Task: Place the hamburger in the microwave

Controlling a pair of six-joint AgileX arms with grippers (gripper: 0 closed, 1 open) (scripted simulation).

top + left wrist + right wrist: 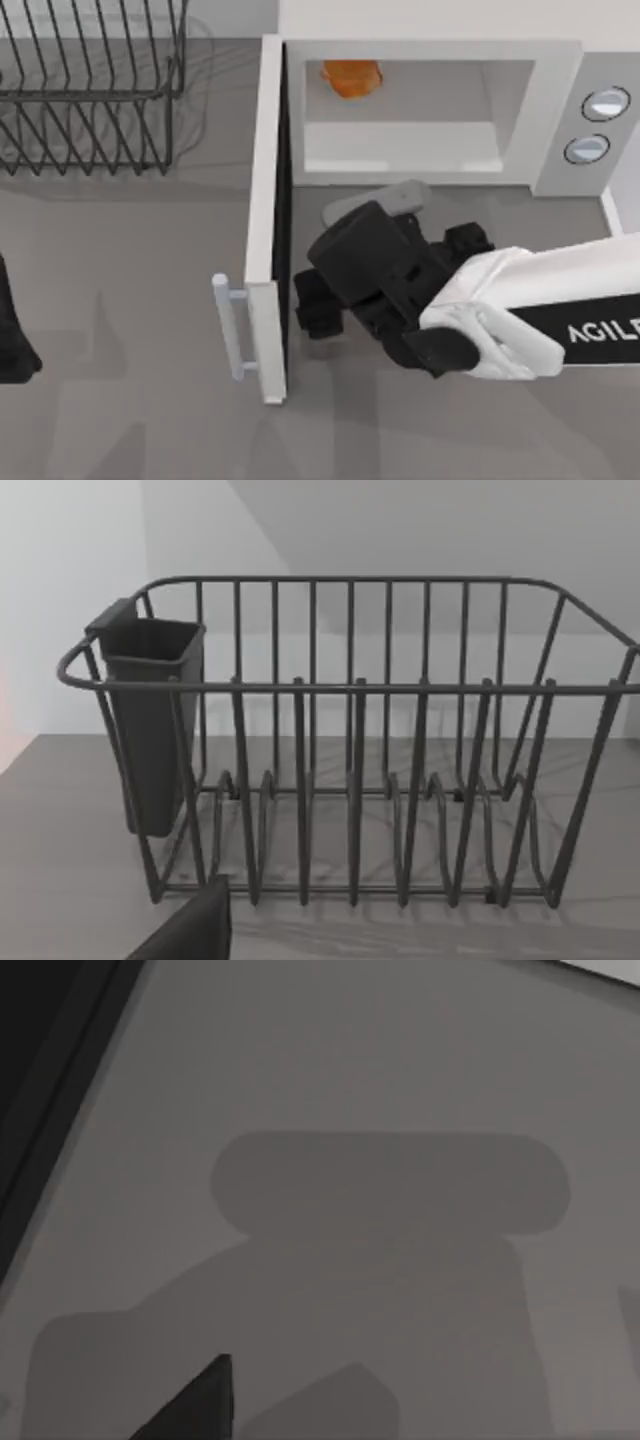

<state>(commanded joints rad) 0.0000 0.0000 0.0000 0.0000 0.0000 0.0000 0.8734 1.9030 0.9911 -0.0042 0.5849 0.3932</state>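
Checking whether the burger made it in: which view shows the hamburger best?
The top view: the hamburger sits at the back left of the microwave cavity. The left wrist view faces the dish rack, the right wrist view bare table.

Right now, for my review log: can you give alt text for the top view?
The hamburger sits inside the open microwave, at the cavity's back left. The right gripper hangs over the table just in front, beside the swung-out door. A wire dish rack stands at the table's top left.

Grey table [130, 400], seemingly white wall [70, 600]
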